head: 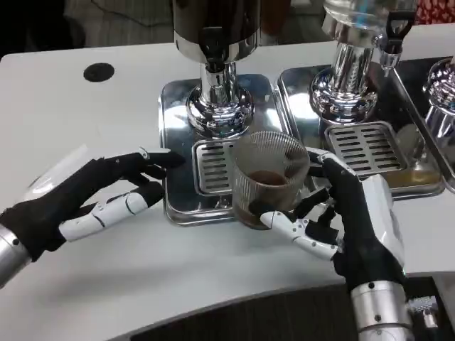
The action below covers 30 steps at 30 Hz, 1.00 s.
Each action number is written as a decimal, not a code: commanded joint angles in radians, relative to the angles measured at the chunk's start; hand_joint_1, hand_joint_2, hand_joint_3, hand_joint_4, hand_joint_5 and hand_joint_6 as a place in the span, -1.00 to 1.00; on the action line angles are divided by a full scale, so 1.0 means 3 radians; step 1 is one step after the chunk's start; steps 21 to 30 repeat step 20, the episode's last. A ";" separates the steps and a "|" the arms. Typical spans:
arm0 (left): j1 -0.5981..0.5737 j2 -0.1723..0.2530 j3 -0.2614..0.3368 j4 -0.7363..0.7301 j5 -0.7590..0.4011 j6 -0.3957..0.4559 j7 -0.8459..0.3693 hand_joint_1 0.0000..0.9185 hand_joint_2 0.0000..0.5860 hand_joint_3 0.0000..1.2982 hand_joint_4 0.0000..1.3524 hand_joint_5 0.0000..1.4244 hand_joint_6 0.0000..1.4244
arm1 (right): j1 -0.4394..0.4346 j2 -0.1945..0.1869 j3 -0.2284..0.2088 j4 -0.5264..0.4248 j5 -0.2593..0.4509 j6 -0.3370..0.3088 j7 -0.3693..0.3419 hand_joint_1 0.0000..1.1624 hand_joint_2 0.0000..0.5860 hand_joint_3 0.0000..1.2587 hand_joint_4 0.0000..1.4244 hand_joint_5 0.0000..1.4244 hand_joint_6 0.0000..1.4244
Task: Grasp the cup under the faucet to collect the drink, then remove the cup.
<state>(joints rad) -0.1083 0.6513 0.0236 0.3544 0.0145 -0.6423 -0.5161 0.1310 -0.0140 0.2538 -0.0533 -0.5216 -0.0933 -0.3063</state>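
A clear ribbed cup [269, 177] with a little dark drink at its bottom is held in the air over the front edge of the left dispenser's chrome drip tray [179, 114], in front of the slotted grate [212, 168]. My right hand [348, 213] grips the cup from the right, with its thumb low on the cup's front and a finger behind it. The faucet [213, 44] of the dark drink dispenser sits farther back, above the chrome pedestal [219, 106]. My left hand [85, 195] hovers open above the table left of the tray, fingertips close to its edge.
A second dispenser [355, 50] with its own drip tray [370, 145] stands to the right, and part of a third [441, 99] at the far right. A black round hole [98, 72] marks the table at the back left. The table's front edge runs close below my hands.
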 commanded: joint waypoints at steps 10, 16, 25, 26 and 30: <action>0.0037 0.0022 0.0038 0.0006 0.0031 0.0023 -0.0006 -1.00 -0.42 -0.57 -0.67 -0.63 -0.53 | -0.0073 0.0014 -0.0029 -0.0122 0.0028 -0.0086 -0.0008 0.15 -0.21 -0.14 -0.15 0.19 0.67; 0.0020 0.0017 0.0033 0.0011 0.0032 0.0026 -0.0006 -1.00 -0.42 -0.57 -0.67 -0.63 -0.53 | -0.0070 0.0017 -0.0031 -0.0130 0.0026 -0.0077 0.0000 0.15 -0.21 -0.14 -0.15 0.19 0.67; 0.0011 0.0012 0.0029 0.0022 0.0035 0.0020 -0.0005 -1.00 -0.42 -0.57 -0.67 -0.63 -0.53 | -0.0076 0.0019 -0.0033 -0.0130 0.0023 -0.0079 -0.0003 0.15 -0.21 -0.14 -0.15 0.19 0.68; 0.0011 0.0012 0.0029 0.0022 0.0035 0.0020 -0.0005 -1.00 -0.42 -0.57 -0.67 -0.63 -0.53 | -0.0076 0.0019 -0.0033 -0.0130 0.0023 -0.0079 -0.0003 0.15 -0.21 -0.14 -0.15 0.19 0.68; 0.0011 0.0012 0.0029 0.0022 0.0035 0.0020 -0.0005 -1.00 -0.42 -0.57 -0.67 -0.63 -0.53 | -0.0076 0.0019 -0.0033 -0.0130 0.0023 -0.0079 -0.0003 0.15 -0.21 -0.14 -0.15 0.19 0.68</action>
